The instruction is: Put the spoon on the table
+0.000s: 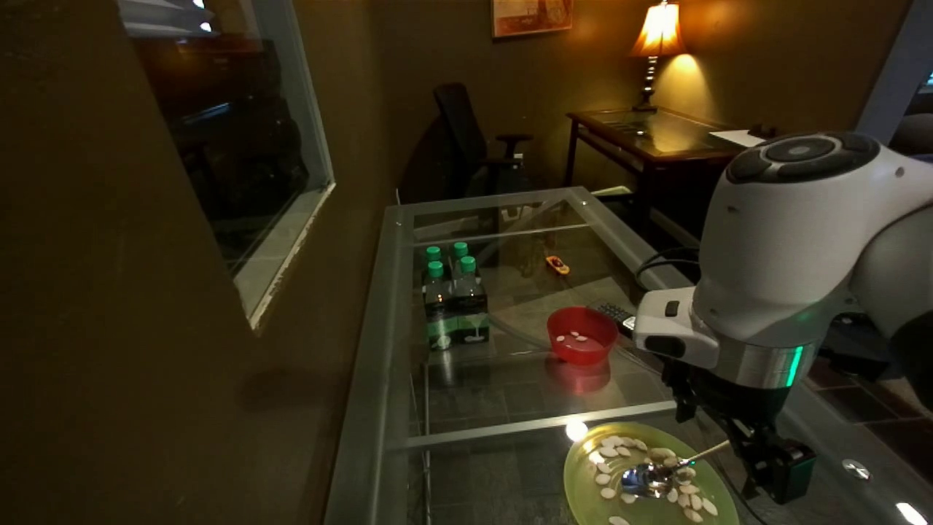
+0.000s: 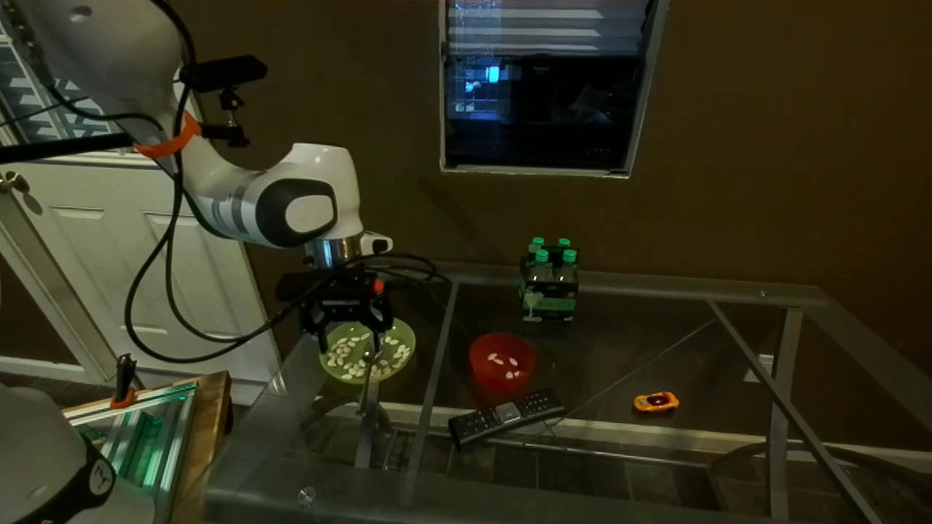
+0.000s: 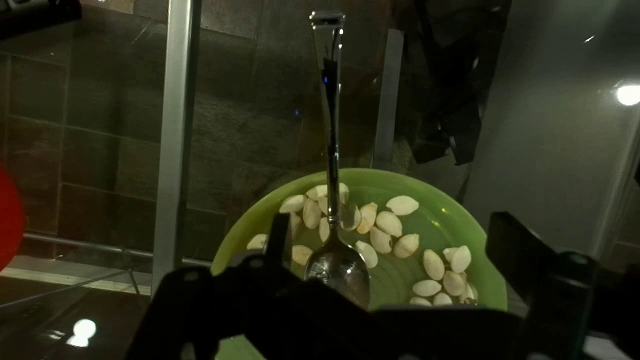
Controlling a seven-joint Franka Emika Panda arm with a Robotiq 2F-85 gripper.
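The shiny metal spoon (image 3: 340, 270) lies with its bowl among pale seeds in the green plate (image 3: 425, 187) and its thin handle over the rim. It also shows in both exterior views (image 1: 645, 481) (image 2: 369, 356). The plate stands at one end of the glass-topped table (image 1: 510, 430) with its pale metal frame (image 3: 172, 150). My gripper (image 3: 392, 227) is open and empty above the plate, fingers pointing down. In the wrist view the spoon lies nearer the left finger, and the gripper hides the lower part of its bowl. The gripper also shows in both exterior views (image 1: 718, 452) (image 2: 350, 349).
A red bowl (image 2: 502, 356) with a few seeds stands beside the plate. A dark remote (image 2: 506, 415) lies by the bowl. A pack of green-capped bottles (image 1: 455, 306) stands near the wall side. A small yellow-orange object (image 2: 655, 402) lies farther along the table.
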